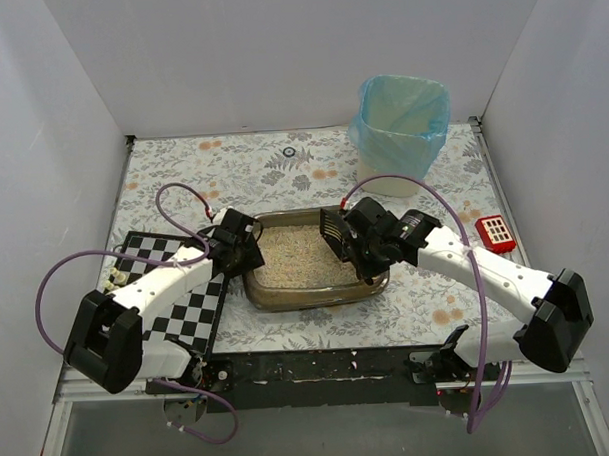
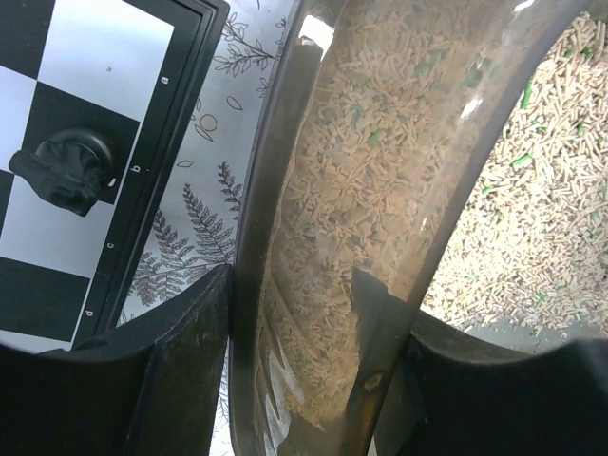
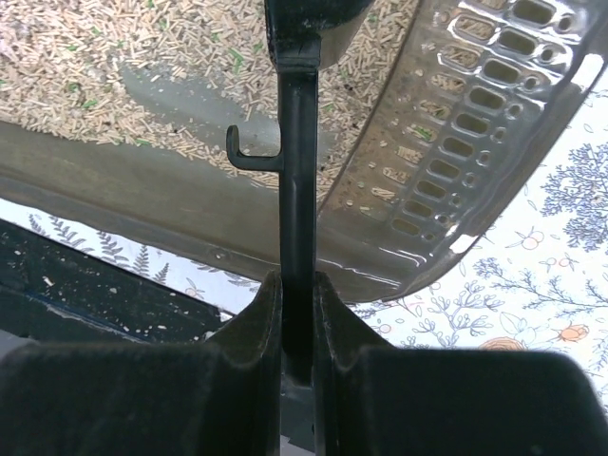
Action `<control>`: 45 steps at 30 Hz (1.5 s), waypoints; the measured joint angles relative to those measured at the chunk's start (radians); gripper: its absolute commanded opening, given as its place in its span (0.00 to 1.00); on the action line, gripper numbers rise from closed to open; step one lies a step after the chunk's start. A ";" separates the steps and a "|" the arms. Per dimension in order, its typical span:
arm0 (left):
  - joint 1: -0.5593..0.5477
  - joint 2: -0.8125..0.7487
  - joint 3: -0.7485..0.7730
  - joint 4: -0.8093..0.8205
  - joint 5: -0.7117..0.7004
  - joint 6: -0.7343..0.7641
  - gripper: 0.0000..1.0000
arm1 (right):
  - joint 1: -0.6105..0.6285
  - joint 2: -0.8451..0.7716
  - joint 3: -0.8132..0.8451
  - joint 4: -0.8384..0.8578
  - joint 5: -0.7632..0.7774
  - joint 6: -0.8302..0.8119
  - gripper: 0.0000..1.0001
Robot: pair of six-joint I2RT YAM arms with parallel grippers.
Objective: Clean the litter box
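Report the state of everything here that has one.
litter box, lying flat, litter spread inside, one bare patch.
scoop, held by its handle, head over the box's right end.
bin, upright, lined with a blue bag.
left gripper, jaws astride the box's left wall, grip unclear.
right gripper, jaws shut on the scoop's handle.

The top view is bright and even, with only soft shadows just around the litter box (image 1: 287,294). Up close, white shine streaks the litter box's wall. At its right end, the slotted wall gleams white. The grippers look dark.
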 measured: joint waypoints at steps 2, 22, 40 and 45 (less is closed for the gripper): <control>0.001 -0.017 -0.026 0.027 0.002 0.006 0.14 | 0.000 -0.002 0.000 0.006 -0.018 0.002 0.01; 0.021 -0.404 -0.404 0.333 0.080 -0.082 0.00 | 0.000 -0.021 0.090 0.009 -0.091 0.005 0.01; 0.019 -0.526 -0.533 0.429 0.142 -0.167 0.00 | 0.003 -0.086 0.140 0.127 -0.335 -0.057 0.01; 0.019 -0.577 -0.583 0.464 0.152 -0.195 0.00 | 0.003 -0.086 0.146 0.138 -0.357 -0.064 0.01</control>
